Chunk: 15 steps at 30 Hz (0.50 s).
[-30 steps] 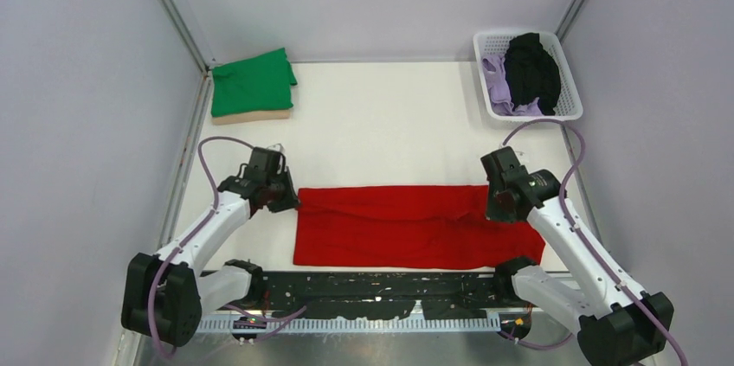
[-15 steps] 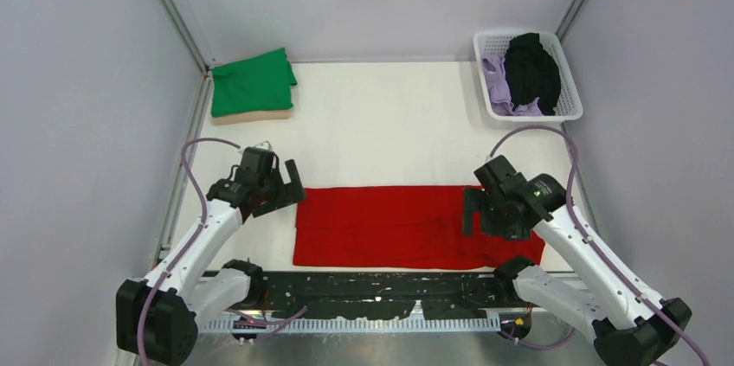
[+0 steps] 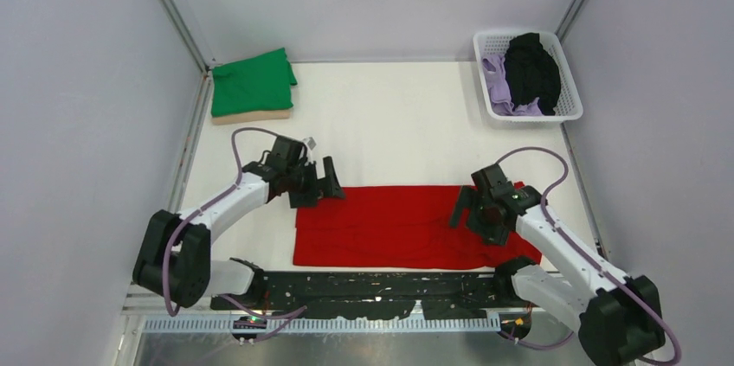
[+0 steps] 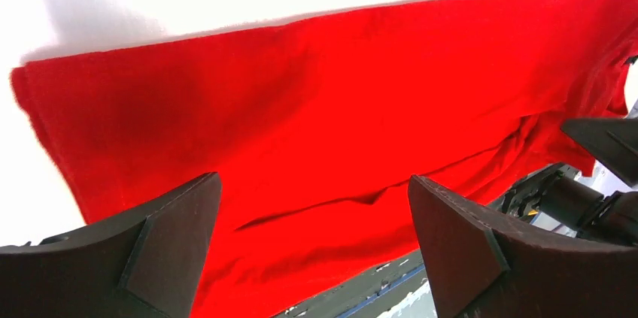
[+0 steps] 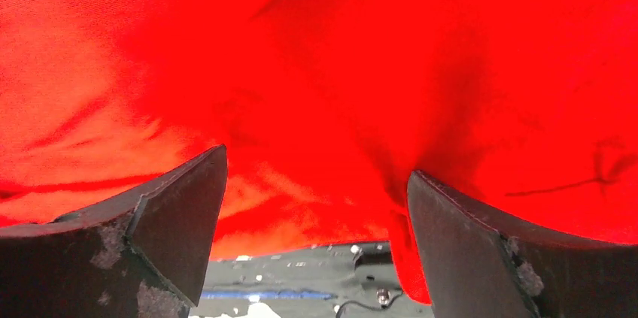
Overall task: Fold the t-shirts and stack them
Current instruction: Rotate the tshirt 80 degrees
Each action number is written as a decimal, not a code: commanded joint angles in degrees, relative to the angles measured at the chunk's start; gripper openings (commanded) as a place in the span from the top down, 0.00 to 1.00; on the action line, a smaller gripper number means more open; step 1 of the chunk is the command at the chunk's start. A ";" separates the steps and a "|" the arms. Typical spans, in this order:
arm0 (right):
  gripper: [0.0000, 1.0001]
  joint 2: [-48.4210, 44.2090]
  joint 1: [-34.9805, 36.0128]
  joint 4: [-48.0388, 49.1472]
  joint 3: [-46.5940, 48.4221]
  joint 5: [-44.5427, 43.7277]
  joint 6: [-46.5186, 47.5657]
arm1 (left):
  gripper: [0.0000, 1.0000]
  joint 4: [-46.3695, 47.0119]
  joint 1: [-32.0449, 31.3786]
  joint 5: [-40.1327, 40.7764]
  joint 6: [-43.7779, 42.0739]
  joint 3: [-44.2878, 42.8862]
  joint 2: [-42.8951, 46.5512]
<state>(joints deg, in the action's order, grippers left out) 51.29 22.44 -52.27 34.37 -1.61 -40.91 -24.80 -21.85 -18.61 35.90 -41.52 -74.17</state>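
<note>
Top external view: the red shirt (image 3: 407,226) is laid flat as a long band across the near part of the table (image 3: 389,124), its near hem at the black base plate (image 3: 372,284). The left hand (image 3: 325,186) is held over the band's far left corner. The right hand (image 3: 463,210) is held over the right end. In both wrist views the fingers are spread wide over the cloth and nothing is gripped between them. This placement is judged to prepare a grasp at each end, so that the band can be folded across its length.

The right end of the red shirt is rumpled and partly hidden under the right arm. An uneven grip is a risk there.

A green shirt (image 3: 254,82) is stacked on a tan shirt (image 3: 251,115) at the far left corner, well apart from the red shirt. A white basket (image 3: 567,80) at the far right corner holds a black garment (image 3: 532,70) and a lavender garment (image 3: 500,89). Nothing is seen between either hand and the cloth beneath it, and the path to the stack is judged unobstructed.
</note>
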 commanded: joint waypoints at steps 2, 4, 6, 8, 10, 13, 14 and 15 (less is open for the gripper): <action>0.05 7.28 -4.47 14.40 -5.84 3.20 -3.26 | 0.00 5.56 -0.21 -0.75 1.16 2.41 -3.35; 0.05 10.76 -5.49 20.44 -6.04 3.42 -2.25 | 0.00 5.04 -0.19 1.60 1.30 3.59 -4.06; 0.05 14.54 -5.84 25.46 -6.18 6.28 -1.66 | 0.00 4.75 0.07 2.71 2.06 5.64 -4.41; 0.05 18.70 -5.83 30.23 -5.76 7.88 -0.72 | 0.00 5.28 0.77 3.19 3.09 8.14 -3.75; 0.05 23.62 -5.83 34.27 -3.59 8.24 0.48 | 0.00 4.99 2.18 3.89 3.62 10.47 -1.95; 0.05 33.63 -5.76 37.80 4.54 9.44 3.18 | 0.00 1.41 3.23 7.18 3.48 11.69 1.14; 0.04 35.86 -5.74 39.05 6.53 10.33 3.80 | 0.00 0.13 3.27 8.17 3.59 12.14 2.39; 0.04 40.00 -5.74 39.33 11.14 10.76 5.13 | 0.00 -0.52 3.28 8.96 3.82 12.64 3.71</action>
<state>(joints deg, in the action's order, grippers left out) 78.59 16.62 -38.50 39.22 5.61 -40.34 -18.17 -19.44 -17.43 40.07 -32.77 -72.75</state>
